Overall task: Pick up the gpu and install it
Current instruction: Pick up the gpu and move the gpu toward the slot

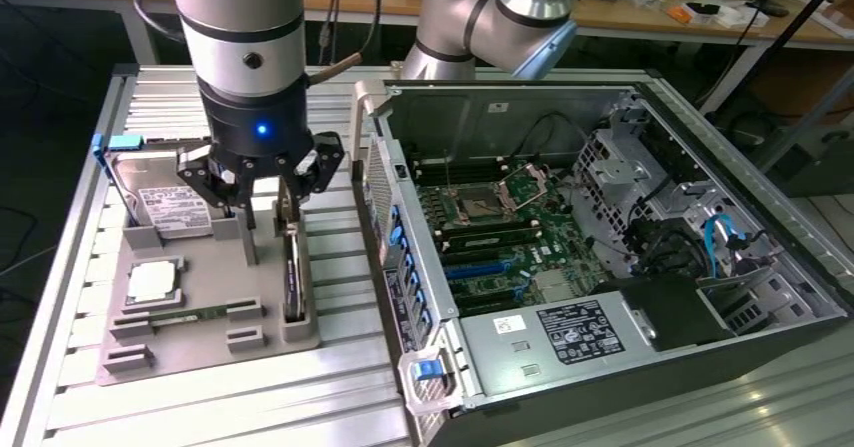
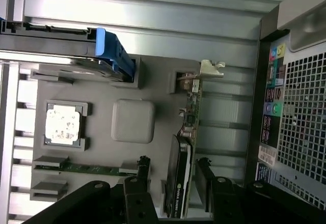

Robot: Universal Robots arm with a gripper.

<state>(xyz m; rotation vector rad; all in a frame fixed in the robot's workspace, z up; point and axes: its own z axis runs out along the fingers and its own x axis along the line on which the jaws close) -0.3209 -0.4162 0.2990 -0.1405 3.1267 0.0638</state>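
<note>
Ribbed aluminium bench (image 1: 80,297) carries an open computer case (image 1: 747,267) on the exterior view's right, motherboard (image 1: 494,237) exposed. Grey fixture tray (image 1: 200,352) sits just beside the case, on the exterior view's left. Arm (image 1: 240,27) is vertical above the tray. Hard drive (image 1: 167,202) leans at the tray's far end. The gpu (image 2: 186,147) stands on edge in the tray slot nearest the case, silver bracket at the far end. Gripper (image 2: 173,164) is spread, fingers (image 2: 144,165) either side of the gpu, not clamped. CPU (image 1: 155,282) and memory stick (image 1: 180,317) lie seated in the tray.
</note>
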